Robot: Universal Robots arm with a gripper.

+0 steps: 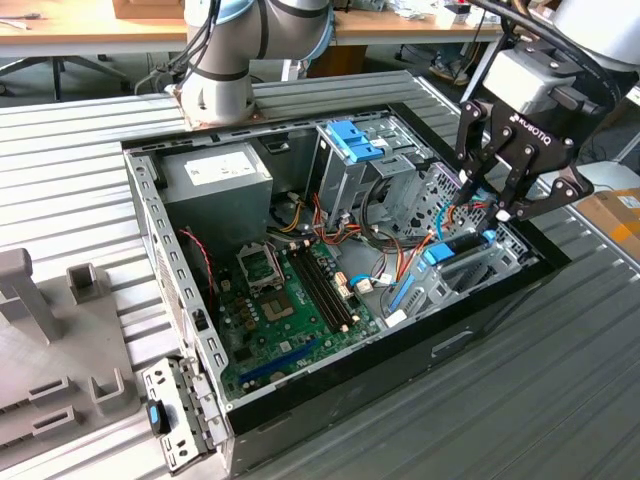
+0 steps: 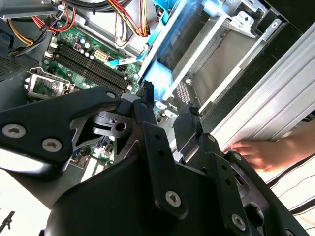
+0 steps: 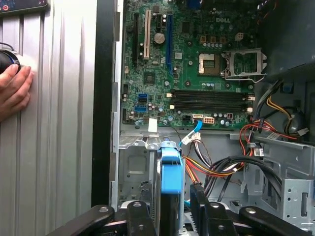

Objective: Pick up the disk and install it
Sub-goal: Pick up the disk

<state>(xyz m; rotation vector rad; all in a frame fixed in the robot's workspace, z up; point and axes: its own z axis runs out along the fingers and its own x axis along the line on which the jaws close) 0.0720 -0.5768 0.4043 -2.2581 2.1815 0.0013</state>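
The disk (image 1: 462, 247), black with bright blue rails, stands on edge in the metal bay at the open computer case's (image 1: 500, 300) side on the exterior view's right. My gripper (image 1: 485, 210) hangs straight over it, fingers pointing down. In the first wrist view the blue rail of the disk (image 3: 171, 167) runs between the two black fingers (image 3: 199, 206) of the gripper (image 3: 170, 201), with a narrow gap at one side. In the second wrist view the gripper (image 2: 167, 101) stands open around the glowing blue disk (image 2: 157, 69).
A tall silver cage with a blue clip (image 1: 355, 140) stands beside loose cables (image 1: 400, 260). A person's hand (image 3: 15, 91) rests on the ribbed table by the case. Grey fixtures (image 1: 40, 330) and a loose bracket (image 1: 175, 410) lie at the exterior view's left.
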